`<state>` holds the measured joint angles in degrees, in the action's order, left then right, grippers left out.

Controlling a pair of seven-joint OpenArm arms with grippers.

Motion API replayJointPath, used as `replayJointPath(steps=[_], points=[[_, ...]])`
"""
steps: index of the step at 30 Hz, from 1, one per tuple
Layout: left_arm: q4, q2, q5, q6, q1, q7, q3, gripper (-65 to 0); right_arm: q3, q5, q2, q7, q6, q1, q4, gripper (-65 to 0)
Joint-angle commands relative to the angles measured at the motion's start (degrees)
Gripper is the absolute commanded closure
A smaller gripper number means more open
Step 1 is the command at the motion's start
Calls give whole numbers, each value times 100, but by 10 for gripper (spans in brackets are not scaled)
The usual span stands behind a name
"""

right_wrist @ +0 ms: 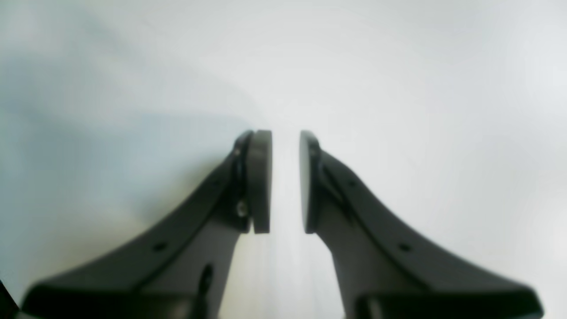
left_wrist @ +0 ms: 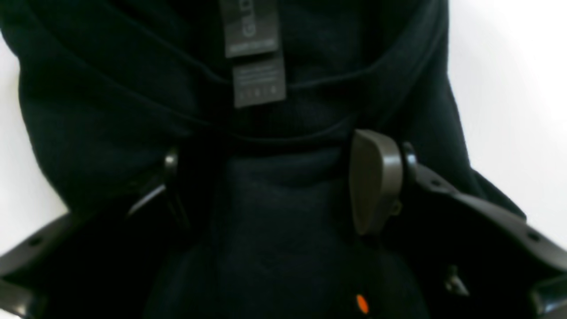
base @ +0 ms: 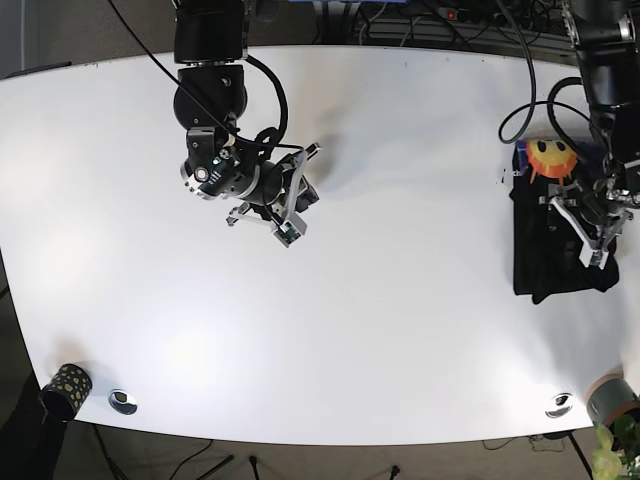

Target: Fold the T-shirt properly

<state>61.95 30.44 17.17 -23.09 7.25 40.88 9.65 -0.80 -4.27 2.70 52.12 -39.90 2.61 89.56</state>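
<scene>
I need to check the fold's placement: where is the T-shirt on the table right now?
In the base view the black T-shirt lies folded near the table's right edge, under the left gripper; the right gripper is far off on the view's left.

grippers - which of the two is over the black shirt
The left gripper, on the base view's right, sits over the folded black T-shirt, its fingers straddling cloth. The right gripper hangs above bare white table, nothing between its fingers.
</scene>
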Motion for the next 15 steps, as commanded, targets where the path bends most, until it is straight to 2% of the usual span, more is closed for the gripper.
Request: replayJointPath(steps=[1, 10, 15], points=[[-415, 389, -605, 98, 36, 540, -2, -421, -4, -69, 25, -117, -10, 121, 112, -94], [-995, 1339, -605, -139, 203, 250, -2, -424, -4, -69, 42, -117, -10, 86, 279, -94], [-969, 1559, -570, -139, 220, 127, 15, -421, -4, -69, 42, -117, -10, 86, 455, -94]])
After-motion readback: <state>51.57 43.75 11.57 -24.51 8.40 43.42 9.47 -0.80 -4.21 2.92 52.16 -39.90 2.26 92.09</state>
